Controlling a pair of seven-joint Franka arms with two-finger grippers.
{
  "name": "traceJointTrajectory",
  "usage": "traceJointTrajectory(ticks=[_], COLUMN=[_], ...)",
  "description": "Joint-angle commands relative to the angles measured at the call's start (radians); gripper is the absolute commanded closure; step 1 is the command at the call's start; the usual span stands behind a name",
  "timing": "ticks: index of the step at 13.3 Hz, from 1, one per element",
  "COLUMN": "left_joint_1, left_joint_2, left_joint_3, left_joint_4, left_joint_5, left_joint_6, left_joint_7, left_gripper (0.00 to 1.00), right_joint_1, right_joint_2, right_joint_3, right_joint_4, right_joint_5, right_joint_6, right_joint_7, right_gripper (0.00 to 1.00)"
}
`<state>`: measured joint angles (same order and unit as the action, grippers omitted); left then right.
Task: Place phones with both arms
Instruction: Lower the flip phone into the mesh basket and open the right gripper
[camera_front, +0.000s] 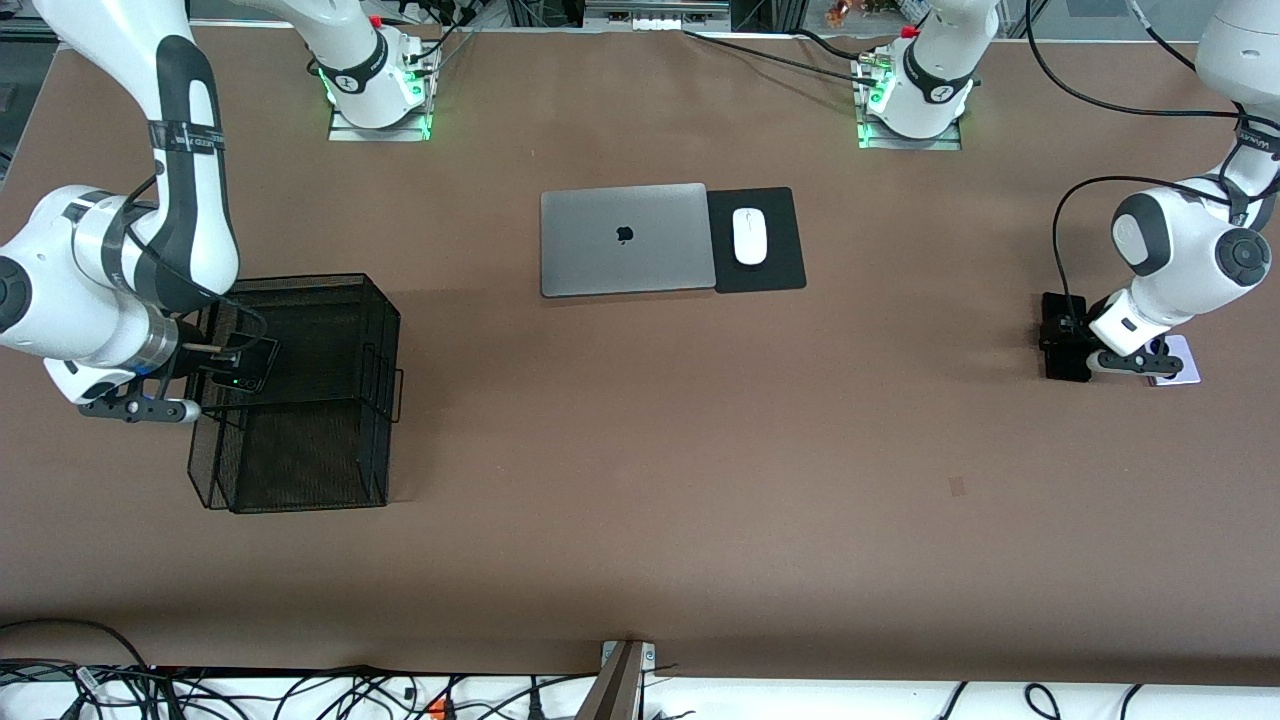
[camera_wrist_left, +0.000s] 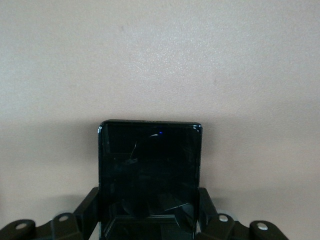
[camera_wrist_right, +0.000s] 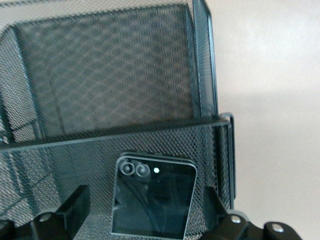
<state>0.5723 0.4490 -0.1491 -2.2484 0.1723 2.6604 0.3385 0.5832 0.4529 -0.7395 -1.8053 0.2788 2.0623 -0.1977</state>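
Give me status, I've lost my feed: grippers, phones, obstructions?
Right gripper open over black mesh tray, black phone released inside. Left gripper shut on second phone at table level. Nothing blocking.

Counted on the table
Two arms (camera_front: 185, 170) (camera_front: 1180, 250), two phones (camera_front: 245, 365) (camera_front: 1180, 360), one mesh basket (camera_front: 300, 470), one laptop (camera_front: 625, 238); beside the laptop, one mouse (camera_front: 749, 236), one pad (camera_front: 775, 270).

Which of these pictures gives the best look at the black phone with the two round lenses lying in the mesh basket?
The right wrist view: the black phone fills its lower middle, both lenses plain, lying in the mesh basket between the open right claw. The front view shows only a dark speck under the arm. The left wrist view misses it.
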Motion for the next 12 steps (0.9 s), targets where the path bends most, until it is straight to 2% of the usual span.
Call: traceJointTrajectory(ticks=[1, 5, 9, 12], left_joint_1=[0.001, -0.003, -0.003, -0.014], left_joint_2=[0.017, -0.012, -0.044, -0.043], left_joint_3=[-0.006, -0.010, -0.049, -0.104], left_joint_4=[0.032, 0.087, 0.173, 0.220], left_joint_5=[0.000, 0.001, 0.001, 0.001], left_joint_6=[-0.011, -0.140, -0.308, -0.345], left_joint_7=[-0.003, -0.003, -0.013, -0.087], left_gripper=[1.00, 1.00, 1.00, 1.00], right_joint_1=[0.001, -0.009, -0.039, -0.089], right_joint_2=[0.000, 0.019, 0.061, 0.064], right_joint_3=[-0.003, -0.004, -0.004, -0.004], right_joint_4=[0.067, 0.190, 0.355, 0.467], right_joint_5=[0.019, 0.016, 0.022, 0.063], right_joint_6=[-0.050, -0.201, -0.370, -0.503], right_joint_7=[-0.009, -0.005, 0.047, 0.089], right_gripper=[0.00, 0.00, 0.01, 0.01])
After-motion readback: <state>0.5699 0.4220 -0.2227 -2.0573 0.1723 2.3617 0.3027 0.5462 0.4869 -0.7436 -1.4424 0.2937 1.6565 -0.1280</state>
